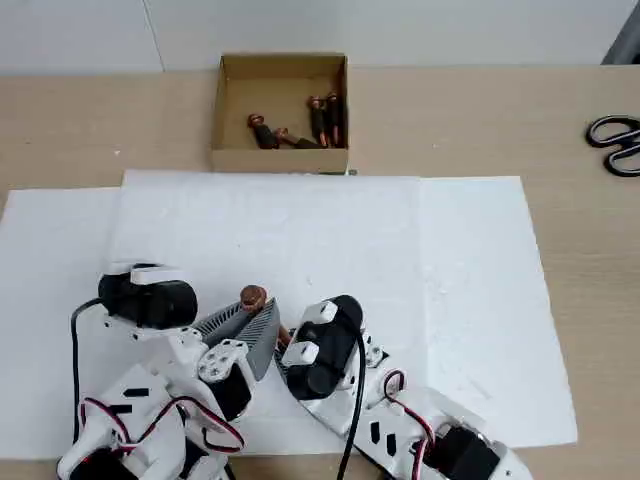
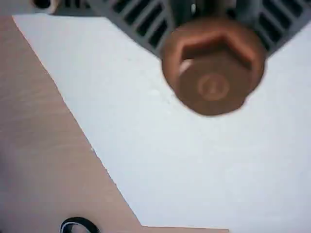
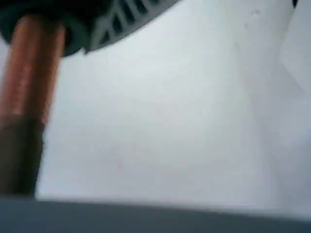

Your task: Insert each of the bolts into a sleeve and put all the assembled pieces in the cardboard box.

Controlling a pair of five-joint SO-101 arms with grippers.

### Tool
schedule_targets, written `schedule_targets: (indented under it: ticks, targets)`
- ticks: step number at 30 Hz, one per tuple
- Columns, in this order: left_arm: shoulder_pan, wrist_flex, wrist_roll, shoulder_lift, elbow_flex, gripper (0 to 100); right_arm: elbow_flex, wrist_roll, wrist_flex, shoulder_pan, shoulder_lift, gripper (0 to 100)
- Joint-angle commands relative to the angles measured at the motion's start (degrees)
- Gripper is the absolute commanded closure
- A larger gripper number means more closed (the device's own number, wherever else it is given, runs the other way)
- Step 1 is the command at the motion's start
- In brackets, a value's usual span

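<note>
A copper bolt (image 1: 252, 297) is held head-up over the white sheet, with my left gripper (image 1: 253, 322) shut on it just below the head. In the left wrist view the hexagonal bolt head (image 2: 212, 73) sits between the grey slotted fingers (image 2: 131, 19). In the right wrist view the bolt's shank (image 3: 31, 63) enters a dark sleeve (image 3: 19, 155), which ends at my right gripper's own grey finger (image 3: 155, 218). My right gripper (image 1: 290, 345) sits against the bolt's lower end and seems shut on the sleeve. The cardboard box (image 1: 280, 158) at the far side holds several assembled pieces (image 1: 322, 118).
A white sheet (image 1: 400, 260) covers the middle of the wooden table. Black scissors (image 1: 615, 145) lie at the far right edge. Both arms crowd the near edge, and open sheet lies between them and the box.
</note>
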Motion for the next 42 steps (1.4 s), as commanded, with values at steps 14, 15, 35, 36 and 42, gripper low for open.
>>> schedule_targets:
  ticks: [14, 15, 35, 36, 42]
  targets:
    - [0.7, 5.5, -12.0, -0.1, -0.5, 100, -5.1, 4.0, -3.2, 1.4, -0.2, 99.6]
    - [0.7, 5.5, -12.9, -0.1, -0.5, 100, -5.2, 4.0, -3.7, 1.9, -0.2, 99.6]
    - [-11.3, -0.2, -22.0, 0.0, 4.0, 100, -5.2, 8.0, -7.5, 5.1, -0.2, 99.6]
    - [-12.1, -0.7, -22.0, 0.0, 4.0, 100, -5.2, 8.0, -7.5, 5.1, -0.2, 99.6]
    - [-11.8, -0.6, -21.9, 0.0, 4.1, 100, -4.8, 7.8, -7.5, 5.1, -0.2, 99.6]
